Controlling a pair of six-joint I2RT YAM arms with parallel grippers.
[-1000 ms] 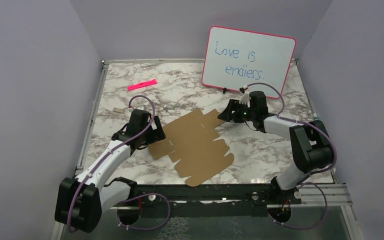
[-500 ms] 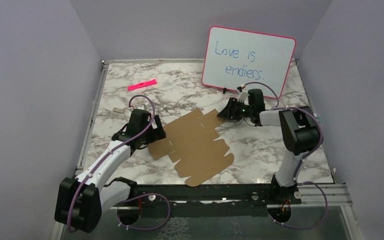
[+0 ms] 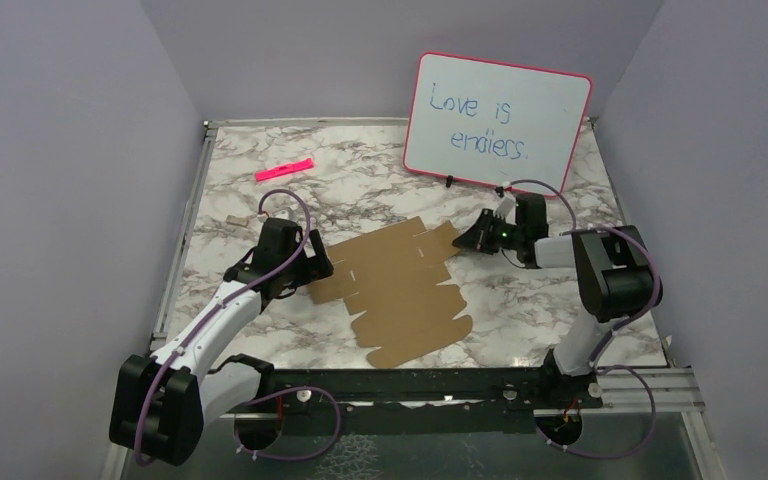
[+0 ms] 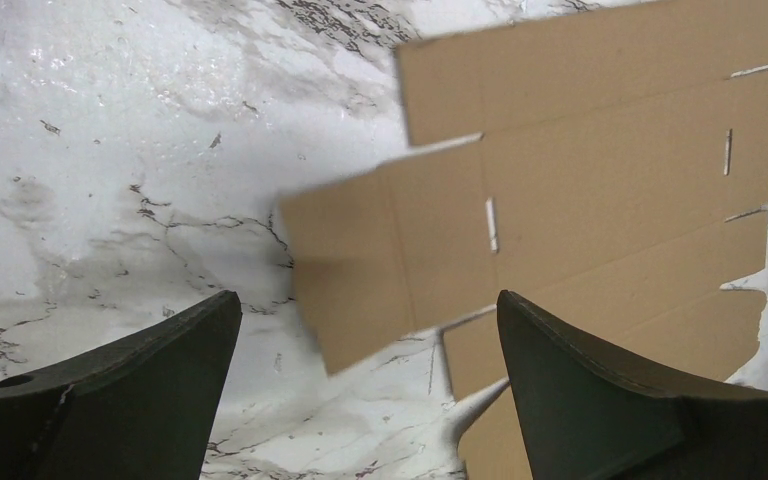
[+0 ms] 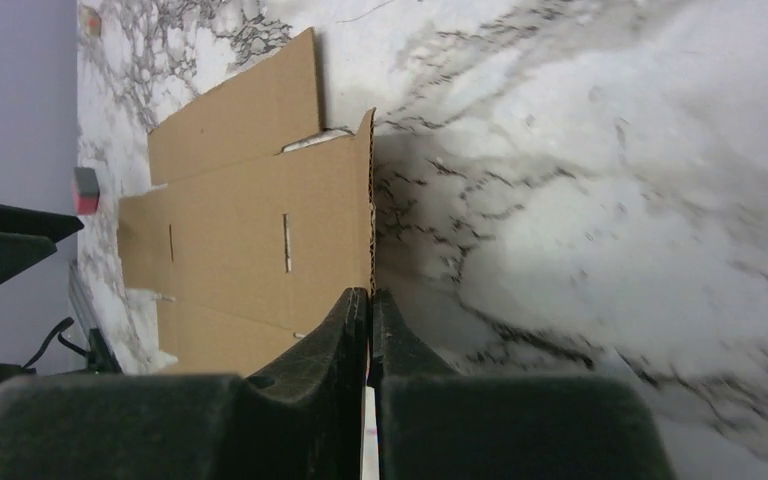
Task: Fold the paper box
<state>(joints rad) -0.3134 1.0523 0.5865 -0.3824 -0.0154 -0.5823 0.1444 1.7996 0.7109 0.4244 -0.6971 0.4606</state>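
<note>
- Top view: the paper box [image 3: 400, 290], an unfolded notched sheet, lies flat on the marble table [image 3: 360, 180]. The whiteboard [image 3: 498, 120] stands beyond its far right corner.
- Left wrist: the left gripper [image 4: 365, 300] hangs wide open over the sheet's left flap, probably ready to take it.
- Right wrist: the right gripper [image 5: 370, 295] pinches the sheet's right edge, apparently to pull and turn the whole sheet on the table.

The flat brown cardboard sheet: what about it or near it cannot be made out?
Right wrist view: the flat brown cardboard sheet's pinched edge, hidden between the right gripper's shut fingers.
Left wrist view: its far part, cut off by the right frame edge.
Top view: the small pale thing left of it, too small to identify.
</note>
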